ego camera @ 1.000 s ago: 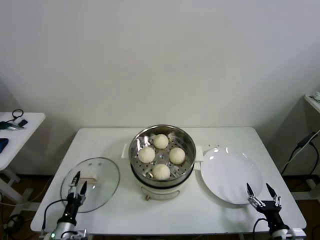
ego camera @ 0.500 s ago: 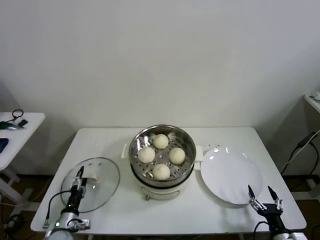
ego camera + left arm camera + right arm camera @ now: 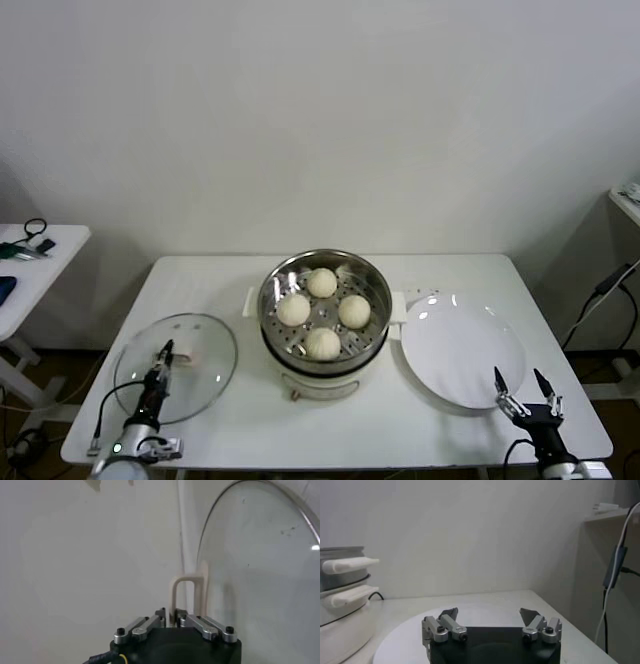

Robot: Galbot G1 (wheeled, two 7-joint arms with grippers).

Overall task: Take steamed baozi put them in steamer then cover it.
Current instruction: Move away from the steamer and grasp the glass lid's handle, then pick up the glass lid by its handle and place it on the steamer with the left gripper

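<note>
Left gripper [image 3: 162, 358] low over cover [image 3: 205, 345], jaws clamped on its handle [image 3: 187, 592]; right gripper [image 3: 523, 387] parked near plate [image 3: 462, 345], jaws apart.

Black wrist blocks, silver screwed finger links, black cables.

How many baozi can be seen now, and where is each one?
4, all on the steamer tray: baozi at the back, robot's left, robot's right, front. None appears hidden.
</note>
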